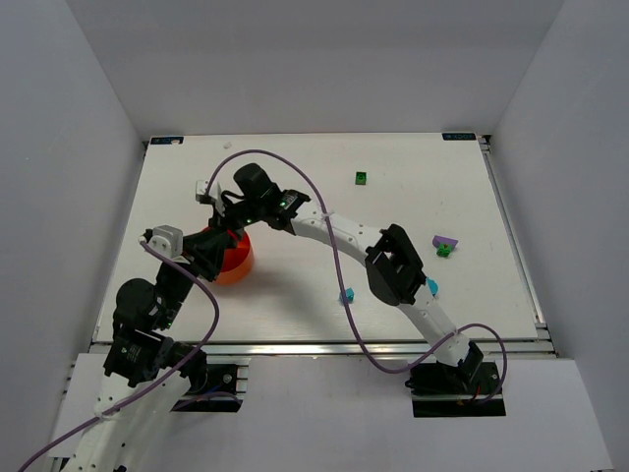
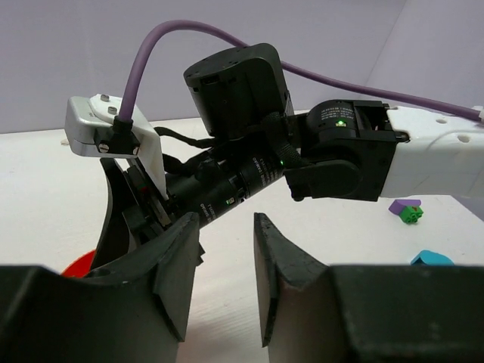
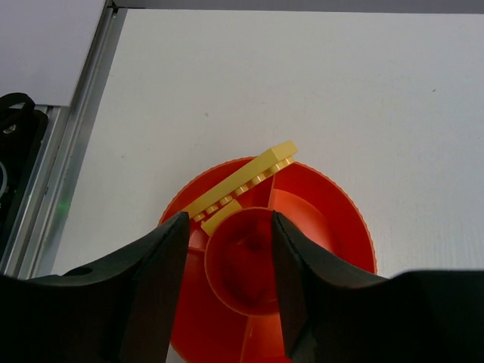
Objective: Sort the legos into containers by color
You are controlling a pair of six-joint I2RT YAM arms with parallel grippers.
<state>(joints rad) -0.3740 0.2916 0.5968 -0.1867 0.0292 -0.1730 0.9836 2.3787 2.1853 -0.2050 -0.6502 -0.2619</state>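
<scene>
While the left gripper [image 2: 227, 227] hovers at the bowl's left, jaws apart and empty, its arm folded tight at near left, look at the orange bowl [image 3: 348, 234]: a smaller red bowl [image 3: 242, 265] at its middle, yellow legos [image 3: 246, 180] lying across one side of the rim. It sits in the left part of the counter [image 1: 295, 162], with open room far and to the right. The right gripper [image 3: 228, 223] hangs over it, released, its arm stretched across from near right. Teal [image 1: 346, 295], green [image 1: 362, 178] and purple [image 1: 447, 240] legos lie loose rightward.
</scene>
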